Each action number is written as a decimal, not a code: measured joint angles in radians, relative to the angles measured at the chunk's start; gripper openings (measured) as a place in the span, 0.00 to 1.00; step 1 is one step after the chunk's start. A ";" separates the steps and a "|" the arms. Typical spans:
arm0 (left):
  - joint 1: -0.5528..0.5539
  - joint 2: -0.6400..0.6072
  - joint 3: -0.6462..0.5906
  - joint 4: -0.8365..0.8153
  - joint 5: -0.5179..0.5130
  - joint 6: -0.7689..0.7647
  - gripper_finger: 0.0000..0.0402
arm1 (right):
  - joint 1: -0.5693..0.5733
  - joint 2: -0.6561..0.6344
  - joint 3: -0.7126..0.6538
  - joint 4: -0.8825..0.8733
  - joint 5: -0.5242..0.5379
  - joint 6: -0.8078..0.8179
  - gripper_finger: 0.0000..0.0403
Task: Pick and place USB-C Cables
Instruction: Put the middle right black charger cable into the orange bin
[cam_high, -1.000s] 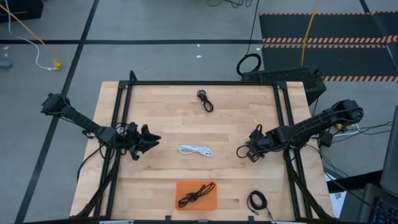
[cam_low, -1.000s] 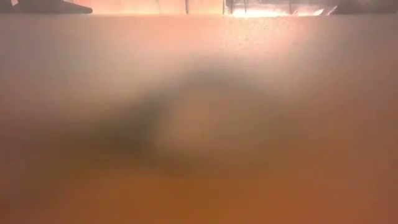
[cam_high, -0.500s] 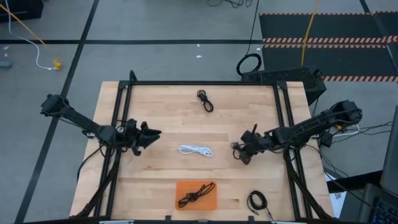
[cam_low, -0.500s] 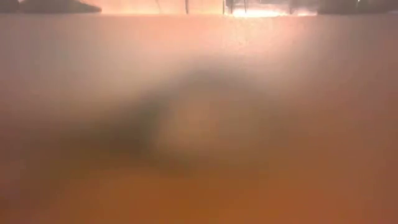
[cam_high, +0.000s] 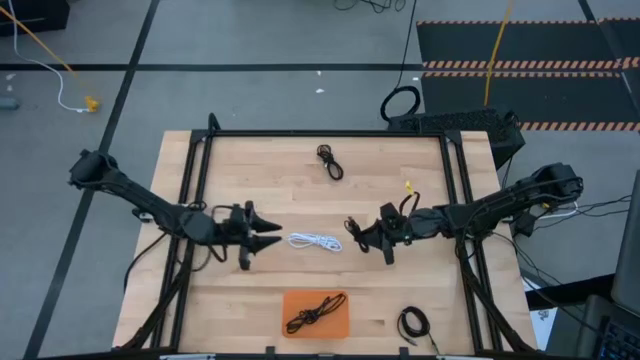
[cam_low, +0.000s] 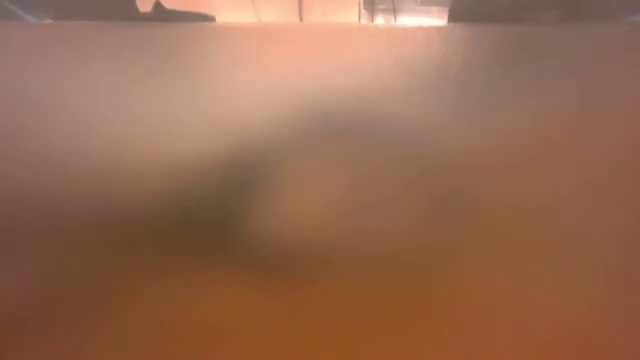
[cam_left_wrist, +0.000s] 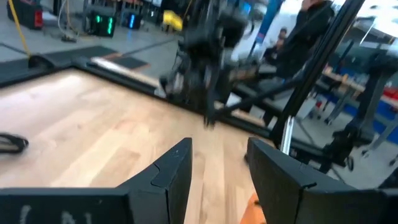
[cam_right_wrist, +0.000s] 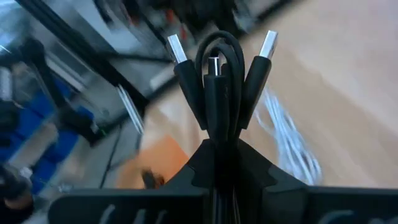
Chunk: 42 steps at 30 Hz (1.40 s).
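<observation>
Because the black cable (cam_right_wrist: 221, 81) pinched in the right gripper (cam_high: 383, 243) is a light, limp bundle, it looks likely to sag and swing rather than hold its shape; the right wrist view shows it gripped across the folded middle, loop and metal plugs sticking out past the fingers, which seems the sound place to take it, since a single strand or a plug end would let the coil unravel. It hangs above the middle of the table (cam_high: 420, 195), just to the right of the white cable (cam_high: 315, 241), which lies loose on the wood between the two grippers. Another black cable (cam_high: 330, 161) lies near the far edge, one rests in the orange tray (cam_high: 340, 322) at the near edge, and one (cam_high: 413, 323) sits on the table to the tray's right. The left gripper (cam_high: 268, 237) hovers just left of the white cable with its fingers spread and nothing between them. A second ago both grippers were farther out toward the table's sides; both have moved inward toward the white cable, the right one carrying its bundle. The low view shows only an orange blur.
</observation>
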 joint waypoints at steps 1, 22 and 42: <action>0.000 0.027 0.002 0.006 0.008 -0.005 0.39 | 0.001 0.000 0.001 0.031 0.005 -0.018 0.04; -0.001 0.301 0.003 0.429 0.069 0.058 0.48 | 0.035 0.278 0.250 0.094 0.051 -0.212 0.05; -0.016 0.301 0.086 0.342 0.100 0.117 0.64 | 0.035 0.496 0.505 0.095 0.050 -0.289 0.05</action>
